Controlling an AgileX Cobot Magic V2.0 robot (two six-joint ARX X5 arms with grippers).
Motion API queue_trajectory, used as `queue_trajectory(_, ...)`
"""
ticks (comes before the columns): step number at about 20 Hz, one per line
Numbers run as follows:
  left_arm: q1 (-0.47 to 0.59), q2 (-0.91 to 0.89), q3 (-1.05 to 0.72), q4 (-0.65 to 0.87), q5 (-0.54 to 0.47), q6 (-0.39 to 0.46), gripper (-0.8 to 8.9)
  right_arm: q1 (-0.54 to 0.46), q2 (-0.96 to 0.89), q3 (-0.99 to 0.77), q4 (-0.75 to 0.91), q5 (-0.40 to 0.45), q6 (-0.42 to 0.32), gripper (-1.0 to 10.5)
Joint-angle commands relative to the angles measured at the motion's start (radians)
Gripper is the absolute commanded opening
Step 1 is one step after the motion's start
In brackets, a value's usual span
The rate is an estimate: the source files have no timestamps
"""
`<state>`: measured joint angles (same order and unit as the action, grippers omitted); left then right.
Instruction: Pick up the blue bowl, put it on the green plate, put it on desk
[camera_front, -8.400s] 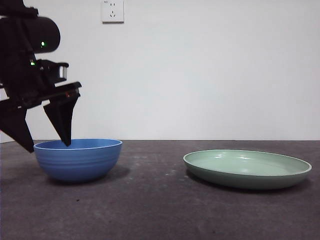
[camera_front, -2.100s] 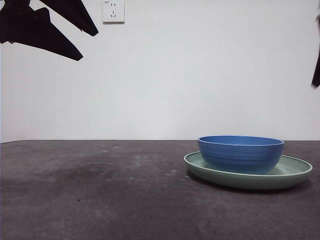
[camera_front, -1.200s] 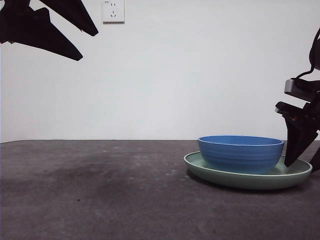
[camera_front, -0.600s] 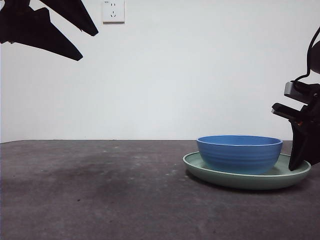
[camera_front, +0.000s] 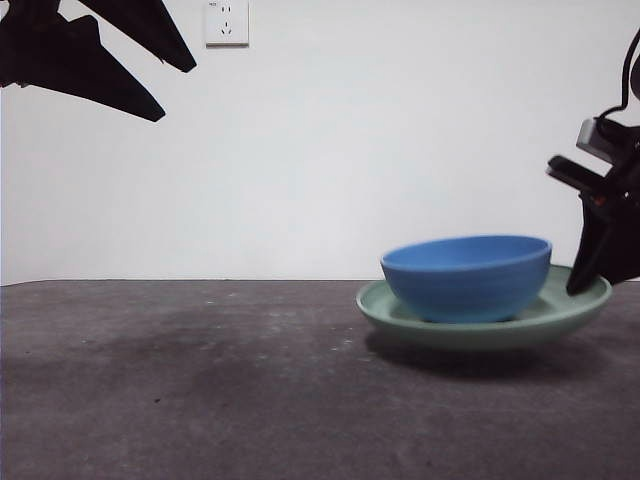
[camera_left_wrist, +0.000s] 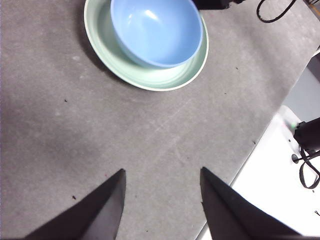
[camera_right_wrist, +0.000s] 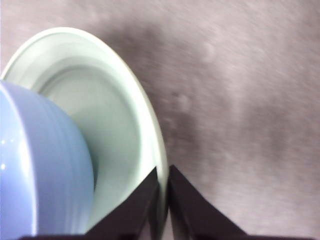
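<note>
1. The blue bowl (camera_front: 467, 277) sits inside the green plate (camera_front: 400, 305), so the stacking part of the job looks done. The step in hand is the carrying of the loaded plate to its place on the desk (camera_front: 200, 390).
2. The right gripper (camera_right_wrist: 162, 192) has its two jaws pinched together on the plate's rim, one inside the rim and one outside. In the front view the right gripper (camera_front: 600, 265) grips the rim at the far right of the picture.
3. The plate hangs clear of the desk, tilted up on the gripped side, with a shadow beneath it. The bowl leans with it.
4. The left gripper (camera_left_wrist: 160, 200) waits high above the desk, well apart from the dishes, its jaws spread and holding nothing.
5. Judging from this, the next move calls for a slow, level carry and a gentle lowering. The plate is held by one edge only, so the smooth bowl could slide toward the low side. The plate should rest flat on the desk before the jaws let go.
</note>
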<state>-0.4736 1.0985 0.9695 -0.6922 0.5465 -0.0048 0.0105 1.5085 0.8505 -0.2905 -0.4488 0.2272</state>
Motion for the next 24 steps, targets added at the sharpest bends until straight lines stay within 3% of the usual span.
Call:
queue_trajectory(1, -0.005, 0.003, 0.008, 0.005, 0.004, 0.015, 2.44, 0.001, 0.000, 0.015, 0.031, -0.049, 0.053, 0.1)
queue_trajectory(8, -0.005, 0.003, 0.008, 0.005, 0.004, 0.015, 2.44, 0.101, 0.000, 0.016, 0.128, -0.067, 0.157, 0.1)
queue_trajectory(12, -0.005, 0.003, 0.008, 0.005, 0.004, 0.015, 2.44, 0.178, 0.001, 0.016, 0.190, -0.028, 0.220, 0.1)
queue_trajectory(24, -0.005, 0.003, 0.008, 0.001, 0.004, 0.015, 2.44, 0.276, 0.136, 0.100, 0.237, 0.031, 0.264, 0.1)
